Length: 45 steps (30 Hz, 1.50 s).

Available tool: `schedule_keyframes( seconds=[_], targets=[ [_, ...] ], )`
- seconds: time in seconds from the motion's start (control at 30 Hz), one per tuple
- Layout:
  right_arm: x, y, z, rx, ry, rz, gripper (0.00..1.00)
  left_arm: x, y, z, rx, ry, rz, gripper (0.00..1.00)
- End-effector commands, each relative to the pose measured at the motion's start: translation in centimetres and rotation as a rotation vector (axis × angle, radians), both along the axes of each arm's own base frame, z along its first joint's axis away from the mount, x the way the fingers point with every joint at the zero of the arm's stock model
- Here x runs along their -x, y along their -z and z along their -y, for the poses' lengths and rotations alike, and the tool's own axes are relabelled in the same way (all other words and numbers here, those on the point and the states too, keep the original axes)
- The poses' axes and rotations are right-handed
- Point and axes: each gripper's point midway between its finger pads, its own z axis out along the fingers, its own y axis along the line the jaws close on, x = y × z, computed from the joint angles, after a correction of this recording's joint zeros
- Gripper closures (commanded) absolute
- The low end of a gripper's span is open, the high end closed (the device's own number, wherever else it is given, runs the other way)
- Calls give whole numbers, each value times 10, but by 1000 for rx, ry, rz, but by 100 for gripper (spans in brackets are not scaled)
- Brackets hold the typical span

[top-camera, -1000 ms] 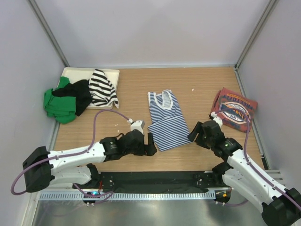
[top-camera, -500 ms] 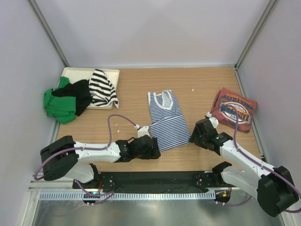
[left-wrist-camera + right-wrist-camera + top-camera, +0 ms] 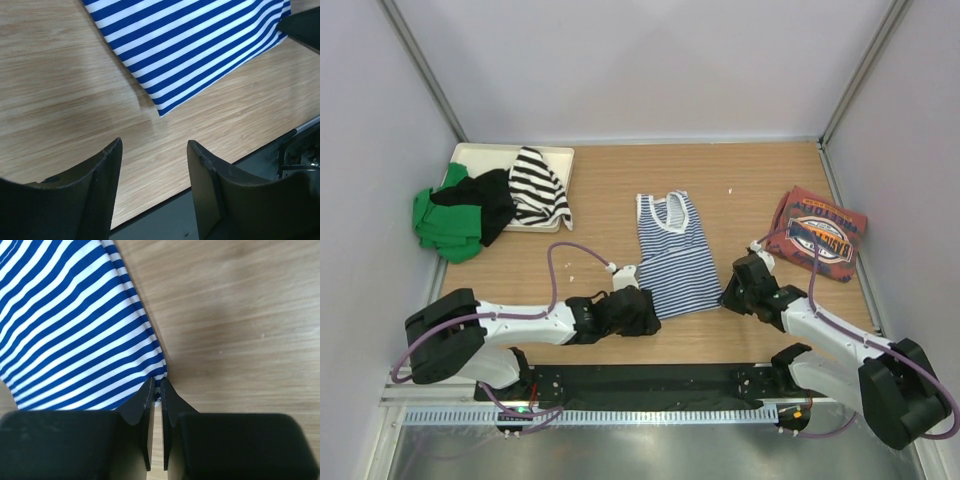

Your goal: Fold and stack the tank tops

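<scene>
Centrally on the wooden worktop [image 3: 740,175] lies the navy-and-white striped tank top [image 3: 675,258], spread flat with its neckline toward the far wall and its hem toward the arms. At the hem's right corner sits the right gripper [image 3: 156,386], its jaws drawn to a thin slit with a sliver of the cloth's edge pinched between them. Just short of the hem's left corner the left gripper [image 3: 152,146] hangs low, jaws apart over bare wood with nothing between them. Near the right wall rests the brick-red tank top [image 3: 817,236], folded, logo up. At far left a cream tray [image 3: 480,152] carries a black-and-white striped garment [image 3: 538,185], with a black garment [image 3: 480,200] and a green garment [image 3: 440,228] spilling off its edge.
</scene>
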Motion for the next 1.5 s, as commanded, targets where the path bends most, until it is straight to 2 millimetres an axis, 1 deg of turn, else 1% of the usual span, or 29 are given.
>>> schedule_keyframes(
  seconds=[0.0, 0.07, 0.13, 0.17, 0.27, 0.53, 0.57, 0.67, 0.7, 0.77, 0.8, 0.83, 0.87, 0.9, 0.97, 1.0, 1.07, 1.1, 1.17, 1.2, 1.27, 1.3, 1.37, 1.4, 1.47],
  targets=[
    [22, 7, -9, -65, -35, -37, 87, -11, -22, 8, 46, -21, 64, 45],
    [24, 1, -10, -85, -37, -17, 87, -11, -22, 9, 49, -19, 63, 47],
    [28, 2, -8, -83, -31, -22, 88, -11, -19, 8, 38, -18, 63, 49],
    [28, -1, -9, -96, -36, -14, 91, -12, -18, 8, 33, -26, 64, 49],
    [30, -2, -10, -100, -38, -21, 92, -15, -14, 7, 18, -34, 68, 51],
    [30, -3, -11, -103, -41, -21, 93, -18, -6, 18, 0, -25, 62, 56],
    [30, -3, -11, -103, -43, -21, 96, -19, -3, 20, -6, -24, 57, 57],
    [30, -6, -12, -108, -44, -16, 96, -19, 2, 24, -18, -10, 52, 63],
    [30, -6, -12, -106, -43, -19, 96, -20, -1, 27, -6, -6, 59, 71],
    [30, -10, -12, -113, -41, -10, 97, -19, -4, 32, 8, 14, 60, 80],
    [31, -11, -11, -110, -41, -11, 97, -19, -7, 35, 13, 29, 66, 95],
    [32, -12, -11, -111, -40, -11, 97, -18, -9, 37, 16, 41, 66, 100],
    [35, -17, -16, -144, -63, -14, 97, -17, -16, 41, 37, 54, 65, 100],
    [37, -21, -17, -149, -63, -17, 99, -15, -17, 40, 34, 60, 60, 100],
    [40, -29, -16, -161, -66, -11, 99, -10, -28, 45, 71, 84, 47, 100],
    [38, -37, -18, -171, -67, 4, 99, -7, -33, 42, 75, 93, 40, 100],
    [38, -47, -18, -180, -66, 18, 99, -3, -44, 44, 106, 107, 34, 100],
    [38, -57, -18, -186, -66, 34, 98, 0, -52, 43, 120, 114, 30, 100],
    [37, -65, -16, -183, -63, 47, 98, 0, -66, 44, 139, 120, 38, 100],
    [36, -73, -15, -181, -59, 55, 98, 2, -69, 41, 130, 121, 35, 100],
    [37, -80, -12, -159, -60, 51, 98, 1, -85, 40, 148, 121, 52, 100],
    [29, -90, -8, -140, -42, 86, 98, -1, -90, 40, 153, 117, 58, 100],
    [24, -98, -6, -121, -37, 108, 98, -4, -101, 40, 171, 118, 60, 100],
    [20, -107, -7, -123, -38, 128, 98, -12, -104, 37, 178, 99, 56, 100],
    [14, -111, -5, -95, -33, 135, 98, -14, -107, 36, 213, 112, 30, 100]
  ],
)
